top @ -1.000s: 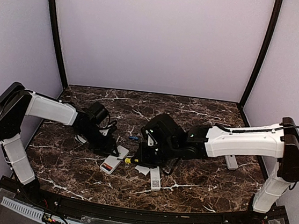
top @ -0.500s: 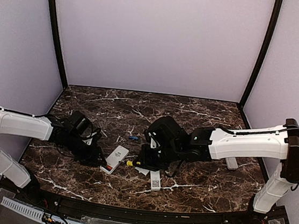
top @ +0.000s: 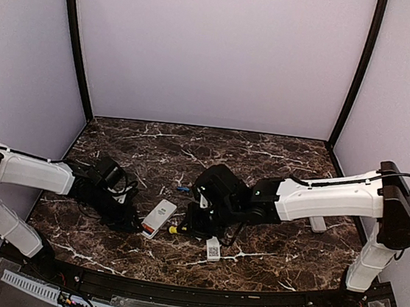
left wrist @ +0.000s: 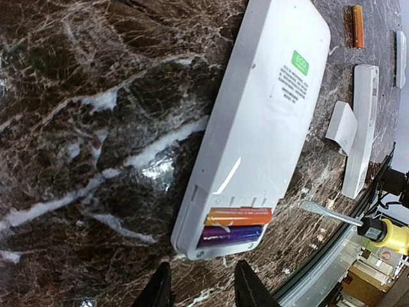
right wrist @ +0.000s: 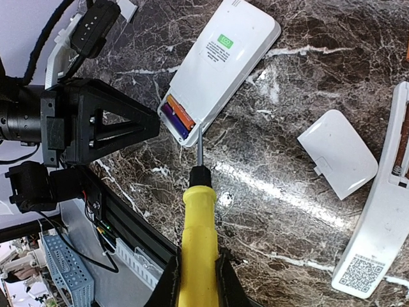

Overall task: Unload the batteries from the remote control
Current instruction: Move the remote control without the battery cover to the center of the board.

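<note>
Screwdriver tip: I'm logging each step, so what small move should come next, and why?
Probably ease the screwdriver tip forward under the orange battery and lever it up: the right gripper holds the tool just short of the remote's open compartment, where it lies beside a purple battery.

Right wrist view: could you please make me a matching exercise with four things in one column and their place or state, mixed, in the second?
Things
1. large white plastic remote with green sticker
2. orange and purple cylindrical batteries
3. yellow-handled metal screwdriver
4. flat white plastic cover

Place or state
A. lies loose on the dark marble table
B. sit side by side in the open compartment
C. lies face down, compartment uncovered
D. tip points at the compartment

Pairs: 1-C, 2-B, 3-D, 4-A.
</note>
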`<state>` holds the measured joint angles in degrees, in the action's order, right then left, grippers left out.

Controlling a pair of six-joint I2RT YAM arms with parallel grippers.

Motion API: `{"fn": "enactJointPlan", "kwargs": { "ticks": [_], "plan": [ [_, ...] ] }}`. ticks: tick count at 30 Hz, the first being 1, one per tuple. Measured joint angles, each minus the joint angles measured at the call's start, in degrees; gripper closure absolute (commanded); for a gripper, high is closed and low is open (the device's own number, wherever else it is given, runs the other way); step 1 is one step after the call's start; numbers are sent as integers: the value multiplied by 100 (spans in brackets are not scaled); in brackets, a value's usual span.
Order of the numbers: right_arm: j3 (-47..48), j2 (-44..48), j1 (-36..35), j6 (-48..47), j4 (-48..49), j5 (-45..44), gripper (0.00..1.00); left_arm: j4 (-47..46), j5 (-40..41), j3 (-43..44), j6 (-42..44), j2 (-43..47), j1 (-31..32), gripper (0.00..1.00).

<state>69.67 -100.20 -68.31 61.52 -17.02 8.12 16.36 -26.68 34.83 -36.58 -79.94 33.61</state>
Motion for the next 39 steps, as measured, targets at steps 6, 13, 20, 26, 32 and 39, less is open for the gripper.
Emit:
{"fn": "enactJointPlan", "kwargs": {
  "ticks": [6, 13, 20, 26, 32, 39],
  "plan": [
    [177, -162, 0, 0, -20, 105, 100, 2, 63, 76, 63, -149, 0, 69],
    [326, -258, 0, -17, -28, 175, 100, 2, 107, 81, 129, -175, 0, 72],
    [361, -310, -2, -15, -127, 232, 100, 2, 109, 81, 166, -216, 0, 75],
    [413, -407, -2, -17, -225, 247, 100, 2, 125, 81, 170, -234, 0, 75],
    [459, -444, -2, -31, -278, 258, 100, 2, 146, 81, 170, -234, 0, 73],
    [459, -444, 0, -39, -280, 249, 100, 2, 203, 81, 166, -225, 0, 72]
  ]
}}
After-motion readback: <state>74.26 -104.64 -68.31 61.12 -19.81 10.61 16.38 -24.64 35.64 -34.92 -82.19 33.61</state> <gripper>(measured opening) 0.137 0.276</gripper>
